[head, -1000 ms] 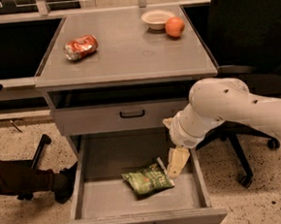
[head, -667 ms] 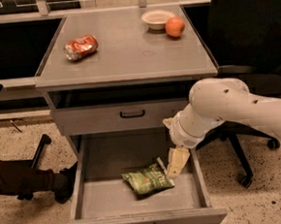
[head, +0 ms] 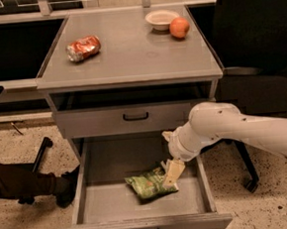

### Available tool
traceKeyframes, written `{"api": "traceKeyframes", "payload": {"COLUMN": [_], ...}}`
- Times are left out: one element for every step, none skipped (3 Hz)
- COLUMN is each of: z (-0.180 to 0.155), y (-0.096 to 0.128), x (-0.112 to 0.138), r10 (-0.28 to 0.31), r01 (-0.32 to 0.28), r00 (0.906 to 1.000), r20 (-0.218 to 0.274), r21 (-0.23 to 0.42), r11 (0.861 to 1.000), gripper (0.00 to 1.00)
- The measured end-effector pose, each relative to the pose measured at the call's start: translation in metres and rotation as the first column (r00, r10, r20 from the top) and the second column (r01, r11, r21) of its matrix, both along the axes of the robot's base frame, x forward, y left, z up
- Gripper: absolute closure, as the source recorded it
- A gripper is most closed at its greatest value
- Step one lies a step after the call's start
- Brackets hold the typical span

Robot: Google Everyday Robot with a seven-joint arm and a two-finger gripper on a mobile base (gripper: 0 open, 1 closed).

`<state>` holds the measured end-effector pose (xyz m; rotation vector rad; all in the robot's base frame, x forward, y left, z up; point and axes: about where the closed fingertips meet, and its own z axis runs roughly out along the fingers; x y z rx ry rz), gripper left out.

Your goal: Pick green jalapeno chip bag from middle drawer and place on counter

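The green jalapeno chip bag (head: 149, 184) lies crinkled on the floor of the open middle drawer (head: 93, 200), right of its centre. My gripper (head: 172, 173) reaches down into the drawer from the right and is at the bag's right edge, touching or overlapping it. My white arm (head: 234, 129) crosses over the drawer's right wall. The grey counter (head: 129, 53) tops the cabinet above.
On the counter lie a crushed red-and-silver can (head: 82, 47) at the left, and a white bowl (head: 162, 19) and an orange (head: 179, 27) at the back right. A closed drawer (head: 134, 118) sits above the open one. A dark chair (head: 261, 92) stands at the right.
My gripper has moved slightly left and down, closer onto the bag's right edge. The bag has not moved.
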<state>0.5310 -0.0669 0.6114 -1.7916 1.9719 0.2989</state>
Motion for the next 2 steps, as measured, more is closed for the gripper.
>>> {"api": "traceKeyframes", "payload": {"z": [-0.0529, -0.0529], "y": [0.0261, 0.0261], "x": [0.0137, 0.0137], "r10": [0.022, 0.022], "r01": [-0.023, -0.023], "r00": [0.9993, 0.9993], "r20": [0.028, 0.028], "r21": [0.001, 0.001], "r11": [1.000, 1.000], "gripper": [0.00, 0.00]}}
